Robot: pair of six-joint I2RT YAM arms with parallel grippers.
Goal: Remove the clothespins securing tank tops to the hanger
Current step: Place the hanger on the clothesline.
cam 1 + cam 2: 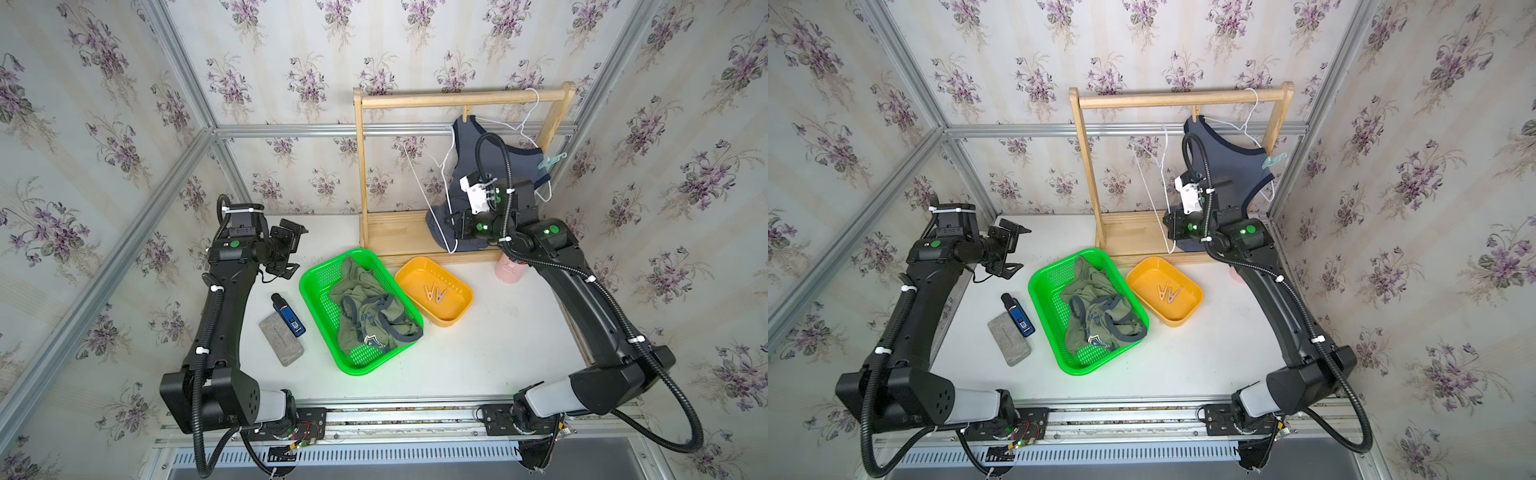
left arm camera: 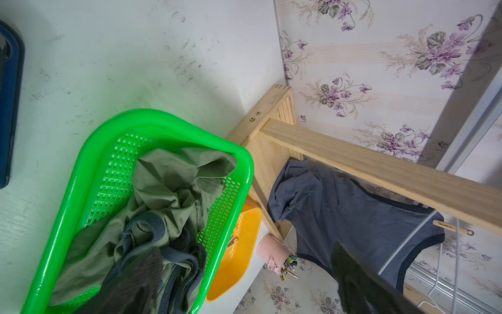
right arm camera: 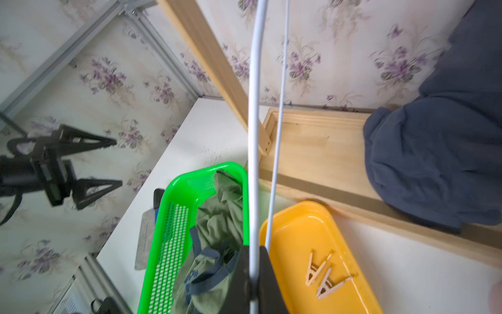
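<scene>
Tank top, slate blue, hanging, pinned by wooden clothespin upright at top strap and mint-green clothespin sideways at right strap. Right gripper nearer, below both, clamped on white hanger wire; left gripper open, far off.

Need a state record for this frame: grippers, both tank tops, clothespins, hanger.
left gripper: open, empty, above the table's far left
right gripper: shut on bare white hanger
olive tank top: off the hanger, crumpled in green basket
blue tank top: hangs from wooden rack, hem bunched on its base
pins on blue top: strap clothespin, wooden; mint-green clothespin
pins removed: tray clothespins, two wooden, in yellow tray
</scene>
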